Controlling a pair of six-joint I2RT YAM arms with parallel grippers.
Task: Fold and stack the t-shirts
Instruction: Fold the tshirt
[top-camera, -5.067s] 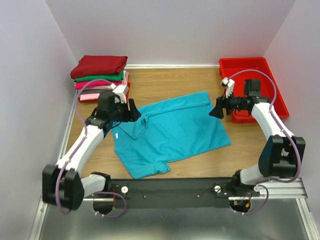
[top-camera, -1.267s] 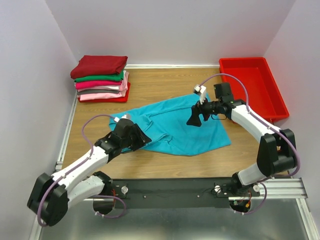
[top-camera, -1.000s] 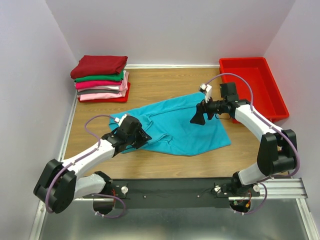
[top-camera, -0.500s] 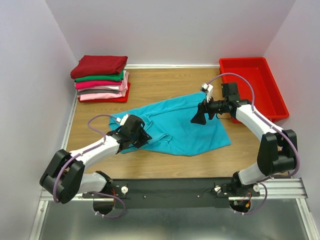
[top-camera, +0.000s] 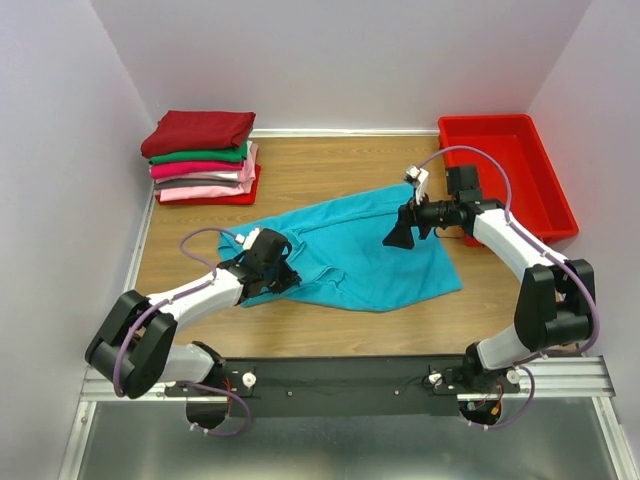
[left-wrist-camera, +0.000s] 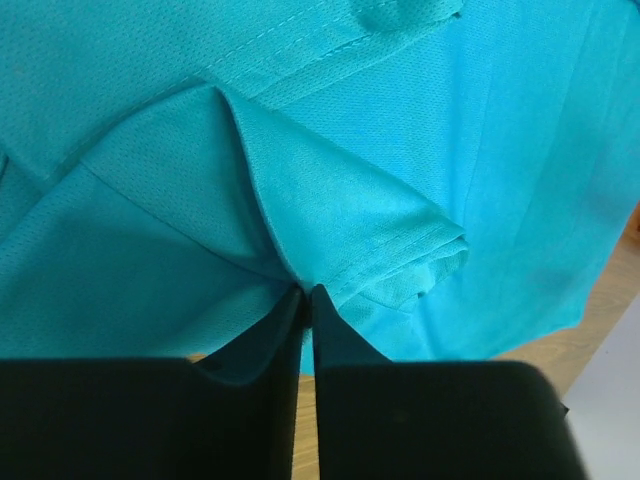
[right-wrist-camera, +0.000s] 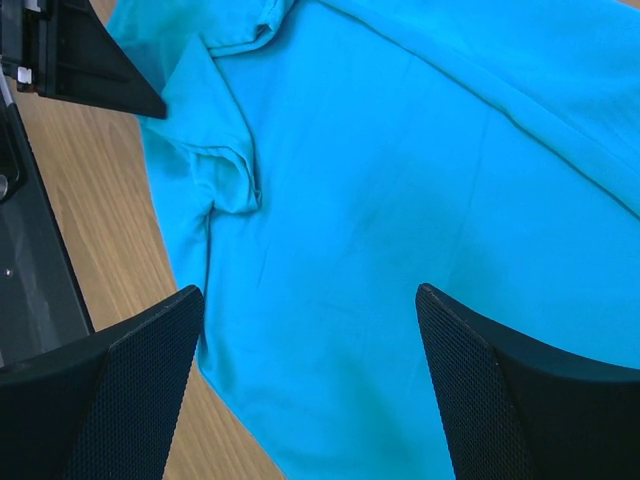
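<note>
A teal t-shirt (top-camera: 360, 250) lies partly folded and rumpled in the middle of the wooden table. My left gripper (top-camera: 283, 275) sits low over its left part, near the front edge. In the left wrist view the black fingers (left-wrist-camera: 270, 350) are pressed together on a fold of the teal cloth (left-wrist-camera: 330, 200) beside the sleeve hem, so the left gripper (left-wrist-camera: 305, 290) is shut on it. My right gripper (top-camera: 398, 237) hovers over the shirt's right half, open, with only teal fabric (right-wrist-camera: 400, 180) below its spread fingers (right-wrist-camera: 150, 350). A stack of folded t-shirts (top-camera: 200, 155) sits at the back left, dark red on top.
A red plastic bin (top-camera: 505, 170) stands at the back right corner, close behind the right arm. Bare wooden table (top-camera: 330, 165) shows behind the shirt and along its near side. White walls close in the left, back and right.
The left gripper has moved down and toward the front, onto the shirt's front left part, and closed on a fold of it. The right gripper has moved sideways and stays open.
</note>
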